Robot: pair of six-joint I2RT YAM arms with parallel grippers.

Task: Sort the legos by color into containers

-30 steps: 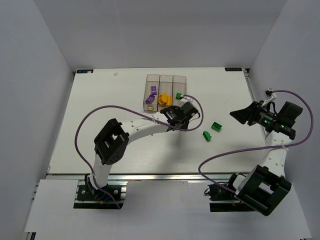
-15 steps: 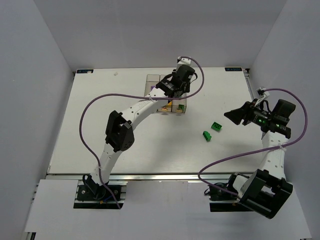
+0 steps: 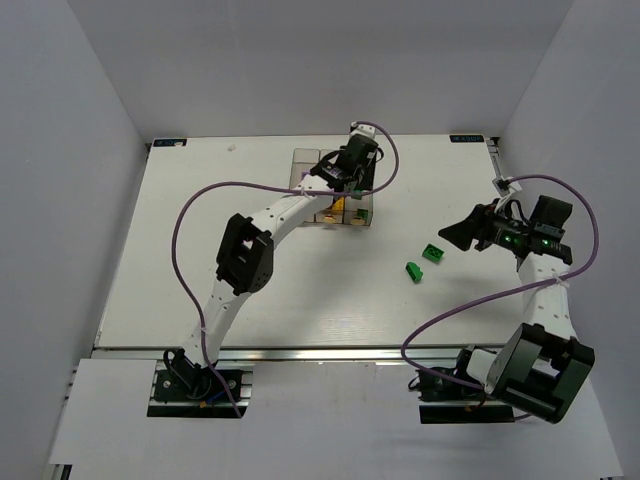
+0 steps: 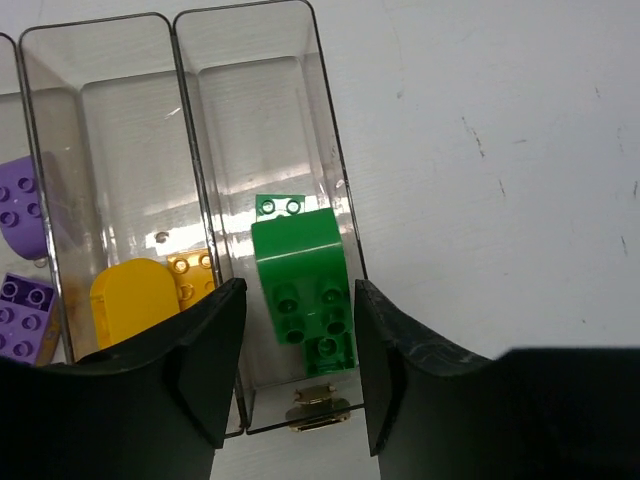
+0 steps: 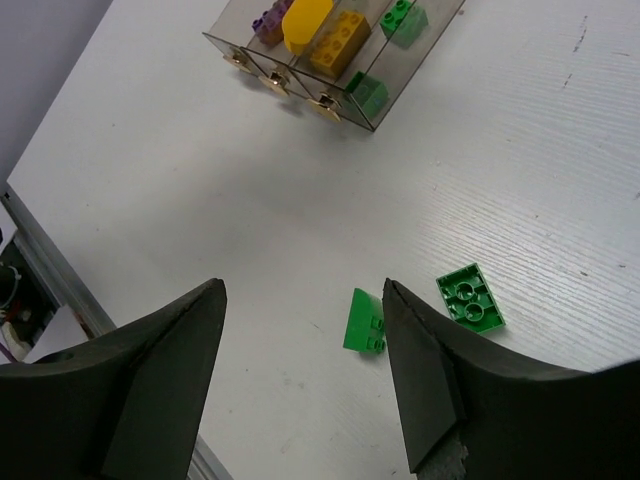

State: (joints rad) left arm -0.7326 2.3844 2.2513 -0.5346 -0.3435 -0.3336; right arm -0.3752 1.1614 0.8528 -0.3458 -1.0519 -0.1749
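**A:** Over at the far row of bins [image 3: 300,160], what are the left fingers [image 4: 205,370] doing?

**B:** They stand apart, one on either side of the near end of the right bin [image 4: 335,170]. A green brick [image 4: 300,270] shows between them, and it looks to be down inside that bin. I'd call it let go, though the gaps at its sides are thin.

**A:** So how does that arm finish well?

**B:** It should lift straight up before swinging away. The tips sit close to the clear walls, and a sideways pull could drag the whole joined row. Yellow bricks [image 4: 130,300] lie in the middle bin and purple bricks [image 4: 20,210] in the left one, so those colours look sorted.

**A:** And the right side?

**B:** The right fingers [image 5: 160,370] are spread wide and hold nothing. They hover above the counter [image 3: 200,250], with two loose green bricks below them, right of the bins and well apart from them. The flat brick [image 5: 470,297] lies farther off, and the tipped brick [image 5: 363,322] sits on its side just near-left of it.

**A:** Which one first?

**B:** I'd take the tipped one, since it stands taller. Centre it between the fingers, close across its narrow width, and go low, almost to the counter, so it can't squirt out. Wait to carry it until the left arm is clear, because both arms want the same bin.
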